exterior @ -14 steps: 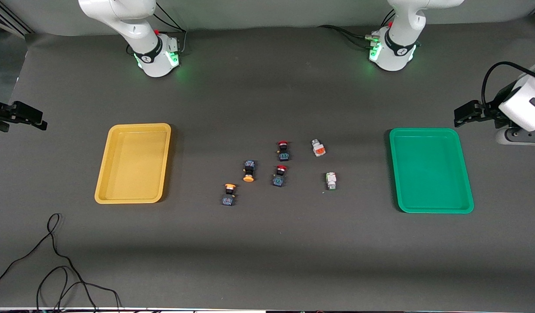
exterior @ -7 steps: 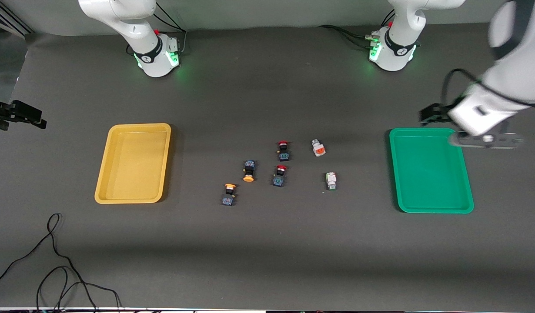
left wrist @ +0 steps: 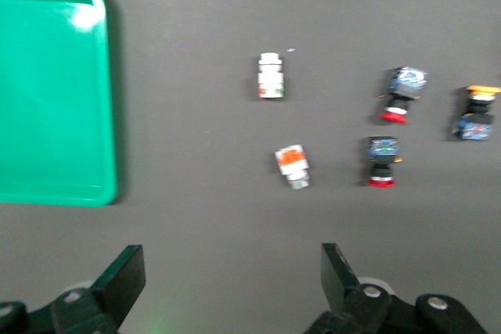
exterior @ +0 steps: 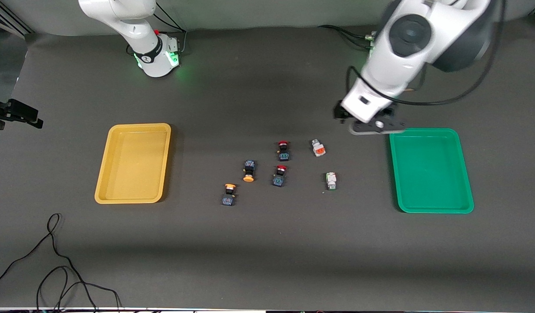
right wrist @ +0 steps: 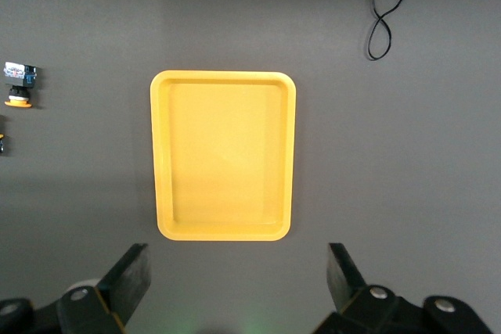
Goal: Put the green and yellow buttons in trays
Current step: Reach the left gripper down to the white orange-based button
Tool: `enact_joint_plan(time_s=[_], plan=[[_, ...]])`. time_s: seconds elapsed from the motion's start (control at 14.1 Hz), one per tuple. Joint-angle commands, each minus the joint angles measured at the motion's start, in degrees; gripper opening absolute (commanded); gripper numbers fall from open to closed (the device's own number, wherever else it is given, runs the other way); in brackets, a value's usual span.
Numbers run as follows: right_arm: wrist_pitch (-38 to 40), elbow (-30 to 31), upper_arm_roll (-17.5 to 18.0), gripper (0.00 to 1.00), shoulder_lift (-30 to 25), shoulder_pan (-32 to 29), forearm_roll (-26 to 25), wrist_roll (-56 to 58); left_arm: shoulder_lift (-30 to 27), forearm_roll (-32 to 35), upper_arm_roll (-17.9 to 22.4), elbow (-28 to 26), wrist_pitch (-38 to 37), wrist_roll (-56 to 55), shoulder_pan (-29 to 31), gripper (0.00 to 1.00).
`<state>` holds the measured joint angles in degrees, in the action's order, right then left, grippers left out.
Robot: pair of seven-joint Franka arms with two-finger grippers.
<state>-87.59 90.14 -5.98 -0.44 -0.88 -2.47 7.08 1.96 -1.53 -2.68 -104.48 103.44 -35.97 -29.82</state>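
Observation:
Two dark buttons with orange-yellow caps (exterior: 249, 171) (exterior: 229, 194) lie mid-table. The white, orange-accented button (exterior: 318, 148) and the white, green-accented button (exterior: 331, 180) lie toward the green tray (exterior: 430, 169). The yellow tray (exterior: 133, 163) is toward the right arm's end. My left gripper (exterior: 339, 114) is open and empty, in the air over the bare table between the orange-accented button and the green tray. Its wrist view shows both white buttons (left wrist: 292, 167) (left wrist: 270, 76) ahead of the open gripper (left wrist: 231, 279). My right gripper (exterior: 32, 119) is open and empty, high up, with the yellow tray (right wrist: 223, 154) below it.
Two dark buttons with red caps (exterior: 283, 150) (exterior: 279, 175) lie between the yellow-capped and the white ones. A black cable (exterior: 54, 261) loops on the table nearer the front camera, at the right arm's end. Both trays hold nothing.
The left arm has swung in from its end of the table, past the green tray's corner, toward the white buttons. The right gripper has barely shifted. No button has moved.

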Motion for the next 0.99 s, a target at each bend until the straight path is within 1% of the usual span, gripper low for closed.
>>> enact_joint_plan(time_s=[0.0,0.07,0.14,0.21,0.35,0.43,0.5,0.64,0.71,0.78,0.92], plan=[[1.02,-2.07,-1.21,1.00,0.79,-0.53,0.28,-0.92,-1.70,-0.49,1.09,-1.96,2.46,-9.27,-5.76,1.00],[1.02,-2.25,-2.01,1.00,0.79,-0.53,0.89,-0.92,-1.52,-0.49,1.09,-1.87,2.55,-10.95,-6.38,1.00],[1.02,-2.68,-2.54,1.00,0.62,-0.44,2.89,-1.01,-1.52,-0.58,1.09,-1.96,2.90,-12.70,-6.82,1.00],[1.11,-3.91,-3.59,1.00,0.44,-0.44,3.78,-1.01,-1.35,-0.58,1.09,-2.30,3.69,-14.98,-7.00,1.00],[2.33,-6.02,-7.18,1.00,-0.95,-0.26,4.93,-0.05,-1.34,-0.58,1.09,-4.93,6.23,-15.80,-7.00,1.00],[3.73,-6.38,-8.16,1.00,-3.05,-0.18,4.85,1.26,-1.34,-0.50,1.09,-7.12,8.07,-15.80,-7.27,1.00],[3.74,-7.16,-8.52,1.00,-2.73,-0.09,5.19,2.06,-1.00,-0.58,1.09,-9.93,10.79,-15.97,-7.70,1.00],[4.00,-10.75,-7.91,1.00,-1.76,0.35,5.02,1.63,0.75,-0.50,1.09,-14.76,17.02,-16.50,-7.80,1.00],[4.44,-12.69,-7.82,1.00,0.42,0.79,5.28,1.89,2.24,-0.32,1.09,-16.88,20.88,-16.85,-7.80,1.00],[4.53,-12.27,-7.82,1.00,0.70,2.18,5.29,1.89,4.26,-0.14,1.09,-18.55,24.23,-16.85,-7.88,1.00],[4.53,-12.27,-7.73,1.00,0.79,2.81,5.37,1.45,10.05,0.21,1.18,-19.27,30.39,-17.72,-7.88,1.00]])
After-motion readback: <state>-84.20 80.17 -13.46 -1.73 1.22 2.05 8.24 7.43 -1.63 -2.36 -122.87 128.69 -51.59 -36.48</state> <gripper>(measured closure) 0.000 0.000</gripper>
